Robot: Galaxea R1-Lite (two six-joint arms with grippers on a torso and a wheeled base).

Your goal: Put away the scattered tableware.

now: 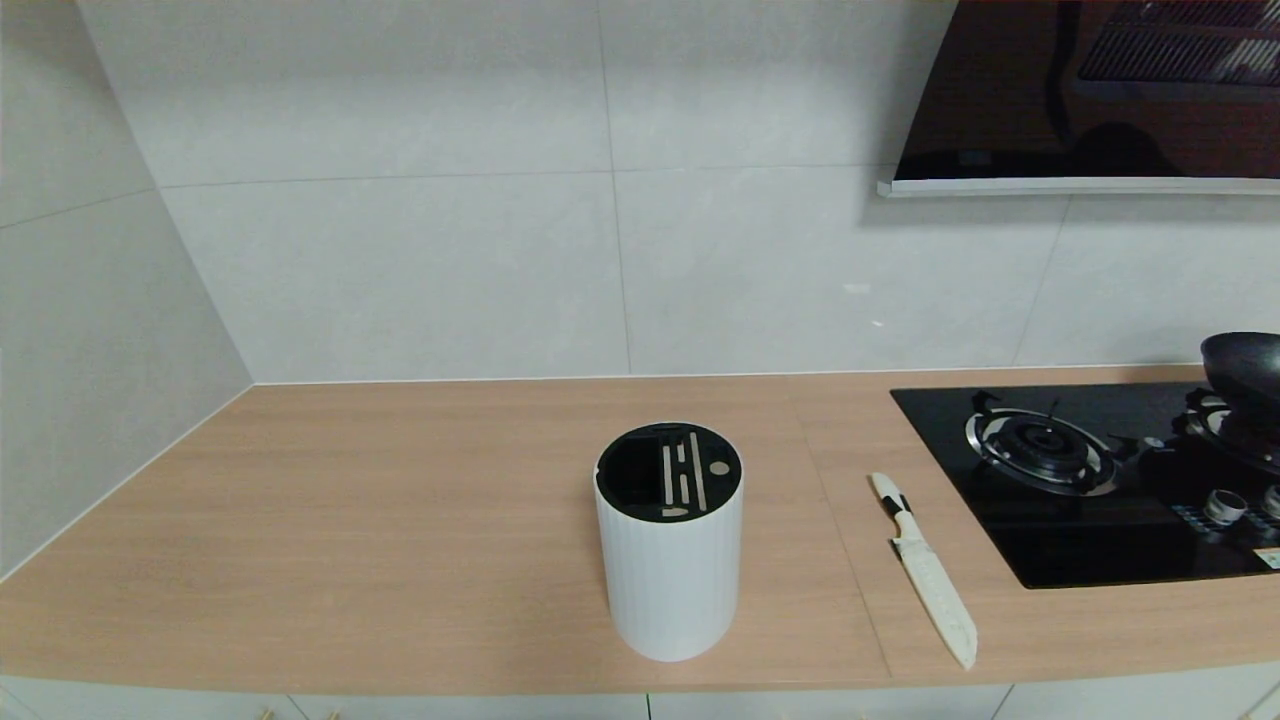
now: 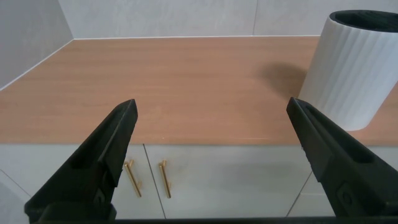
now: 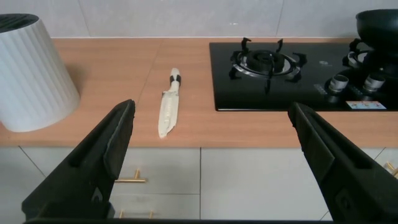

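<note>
A white ribbed cylindrical holder [image 1: 670, 540] with a black slotted top stands near the front edge of the wooden counter [image 1: 400, 500]. To its right lies a cream-white knife [image 1: 923, 565] with a black band on its handle, blade toward the front edge. My left gripper [image 2: 211, 162] is open and held off the counter's front edge, left of the holder [image 2: 351, 68]. My right gripper [image 3: 208, 162] is open too, in front of the counter, with the knife [image 3: 169, 111] ahead of it and the holder [image 3: 31, 74] off to one side.
A black gas hob [image 1: 1090, 480] with burners and knobs fills the counter's right end, and a dark pan [image 1: 1245, 370] sits on its far burner. A range hood [image 1: 1090, 100] hangs above. Tiled walls close the back and left. Cabinet doors with brass handles [image 2: 147, 177] sit below the counter.
</note>
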